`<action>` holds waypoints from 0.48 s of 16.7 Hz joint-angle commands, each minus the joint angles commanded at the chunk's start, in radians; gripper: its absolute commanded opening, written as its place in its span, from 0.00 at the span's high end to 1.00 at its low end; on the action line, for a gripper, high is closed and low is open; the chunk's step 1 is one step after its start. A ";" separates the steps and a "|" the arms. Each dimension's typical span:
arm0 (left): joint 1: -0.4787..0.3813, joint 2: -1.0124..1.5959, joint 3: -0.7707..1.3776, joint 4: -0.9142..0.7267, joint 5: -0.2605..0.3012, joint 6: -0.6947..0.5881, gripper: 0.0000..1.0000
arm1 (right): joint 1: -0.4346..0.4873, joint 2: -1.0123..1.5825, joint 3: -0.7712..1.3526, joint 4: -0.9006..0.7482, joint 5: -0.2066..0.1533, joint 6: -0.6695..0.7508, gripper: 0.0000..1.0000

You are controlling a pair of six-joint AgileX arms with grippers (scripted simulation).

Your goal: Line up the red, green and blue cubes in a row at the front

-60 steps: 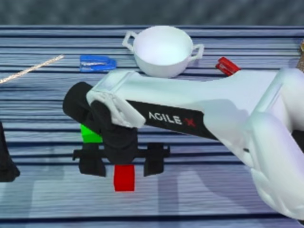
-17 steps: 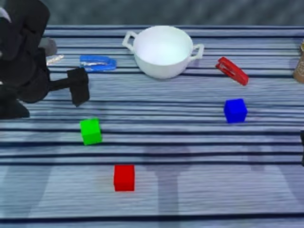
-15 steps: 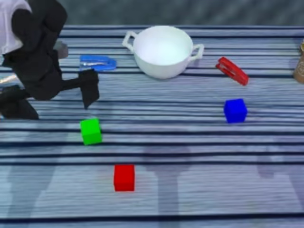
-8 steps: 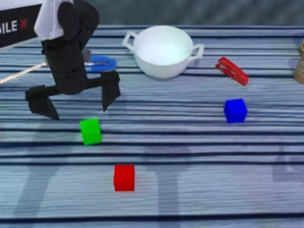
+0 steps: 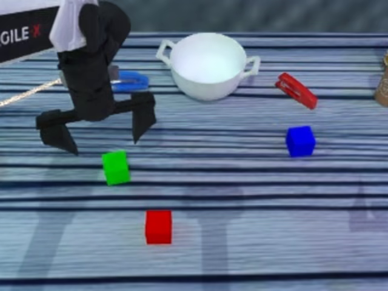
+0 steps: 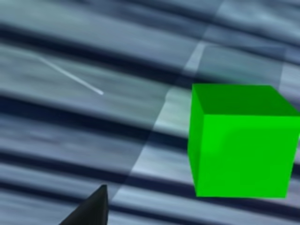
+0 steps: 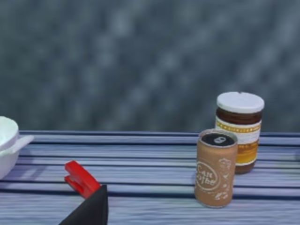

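Three cubes, one per colour. Red cube (image 5: 158, 227) front, left of centre, bare striped table (image 5: 254, 242) all round it. Green cube (image 5: 115, 167) behind and left of red, well apart. Blue cube (image 5: 300, 140) right half, mid-depth, open room on every side. No row at front yet.

Left gripper (image 5: 100, 129) above table just behind green cube, fingers spread wide, holding nothing; green cube (image 6: 236, 140) at right of left wrist view.

One white bowl (image 5: 207, 64) at back centre; one light-blue stapler (image 5: 128, 80) at its left, one red stapler (image 5: 296, 90) at its right. One can (image 7: 216, 174), one jar (image 7: 239, 131) far right.

Right arm out of top view; cannot tell its finger state.

left tool (image 5: 100, 130) raised, fingers spread wide
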 joint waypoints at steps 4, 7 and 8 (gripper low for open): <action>-0.002 0.042 -0.057 0.102 0.000 0.003 0.00 | 0.000 0.000 0.000 0.000 0.000 0.000 0.00; -0.002 0.089 -0.119 0.213 0.001 0.003 0.00 | 0.000 0.000 0.000 0.000 0.000 0.000 0.00; -0.002 0.101 -0.134 0.241 0.001 0.003 0.00 | 0.000 0.000 0.000 0.000 0.000 0.000 0.00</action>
